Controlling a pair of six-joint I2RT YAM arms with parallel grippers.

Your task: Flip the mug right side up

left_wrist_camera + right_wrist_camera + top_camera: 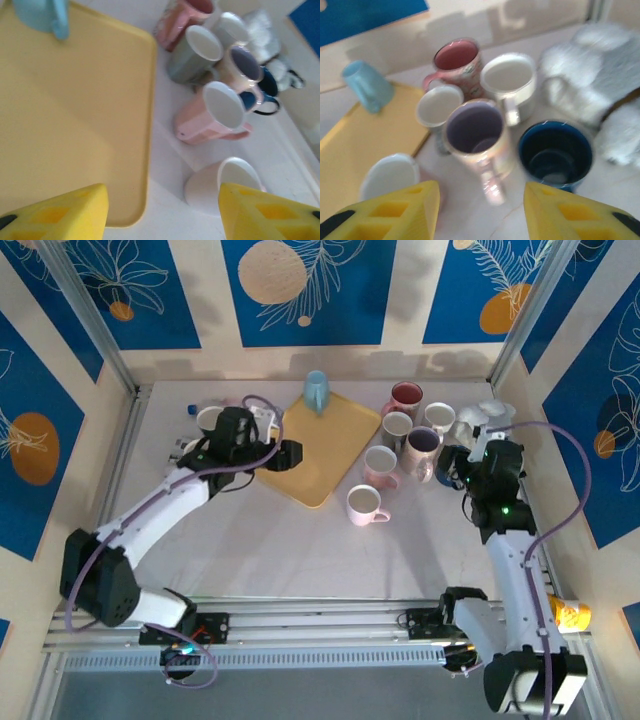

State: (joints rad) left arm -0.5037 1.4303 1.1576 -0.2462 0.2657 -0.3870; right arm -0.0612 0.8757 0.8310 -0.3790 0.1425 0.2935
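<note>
- The yellow tray (335, 465) lies at the middle of the table (260, 540). It carries the light blue mug (316, 392) at its 12 o'clock corner.
- The light blue mug stands upside down, base up, with its handle showing.
- At 3 o'clock of the tray, upright mugs crowd together on the table: a maroon mug (456, 61), a white mug (507, 80), a grey mug (439, 105), a lilac-lined mug (475, 130) and a pink mug (210, 112). A second pink mug (365, 505) stands at the cluster's 7 o'clock end. All look empty inside.
- A dark blue mug (555, 155) stands upright and empty, just beside the lilac-lined mug. A fluffy white toy (600, 65) lies at its 1 o'clock.
- The left gripper (162, 202) hangs over the tray's 9 o'clock edge, jaws spread moderately with nothing between them. In the top view the light blue mug sits at its 1 o'clock, apart from it. In the left wrist view the mug is at 11 o'clock.
- The right gripper (482, 200) is parted and holds nothing. The dark blue mug lies just ahead of it. In the top view the light blue mug lies well apart at its 10 o'clock, beyond the cluster.
</note>
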